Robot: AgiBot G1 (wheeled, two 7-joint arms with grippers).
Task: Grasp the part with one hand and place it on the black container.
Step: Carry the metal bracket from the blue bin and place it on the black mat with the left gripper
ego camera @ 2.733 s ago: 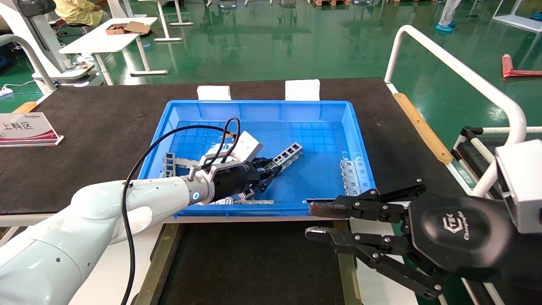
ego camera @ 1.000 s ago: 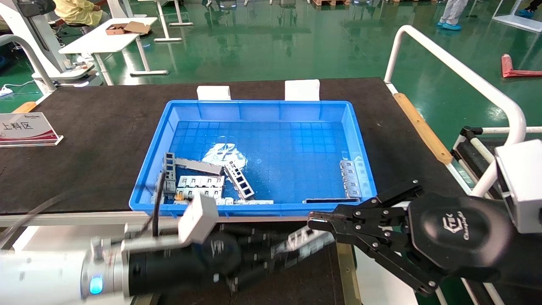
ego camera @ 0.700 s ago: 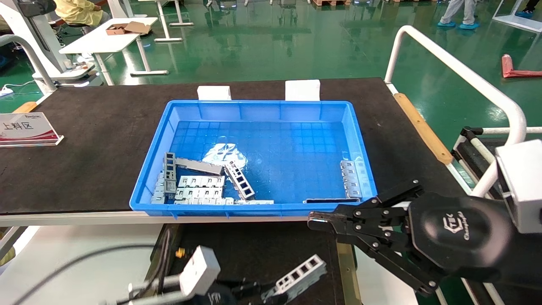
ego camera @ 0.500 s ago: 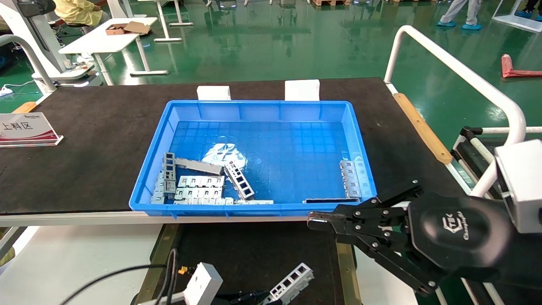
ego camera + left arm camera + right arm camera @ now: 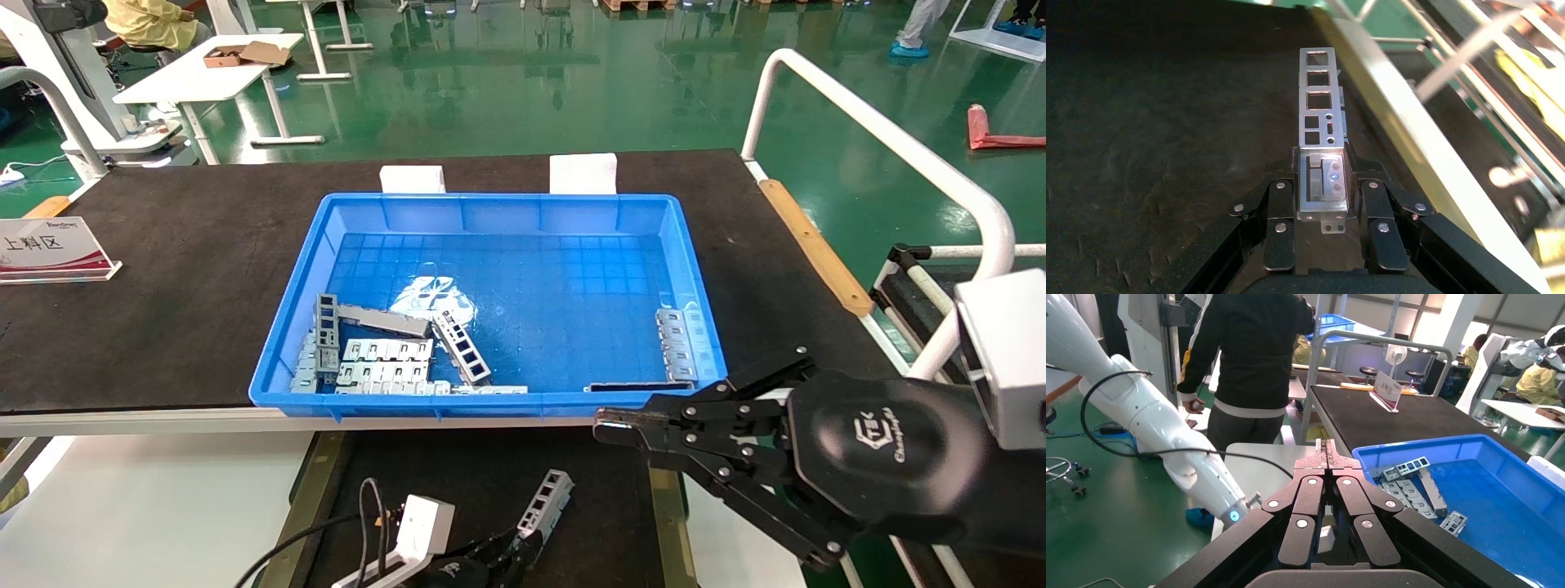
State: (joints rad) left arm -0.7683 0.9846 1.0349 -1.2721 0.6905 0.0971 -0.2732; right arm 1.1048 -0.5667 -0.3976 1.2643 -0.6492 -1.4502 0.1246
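Your left end effector clamped on one end of part; rest of bar juts straight out ahead of fingers, over matte floor of black container. Brass-coloured side rail runs just beside part. Blue bin sits on tabletop beyond it. Your right end effector parked near bin's front right corner, fingertips pressed together, nothing between them.

A factory or robot-testing hall: a glossy green epoxy floor, white work tables, a worker in a yellow smock, people in blue shoe covers, and a blue parts bin on a black-matted bench with a Chinese zone sign.
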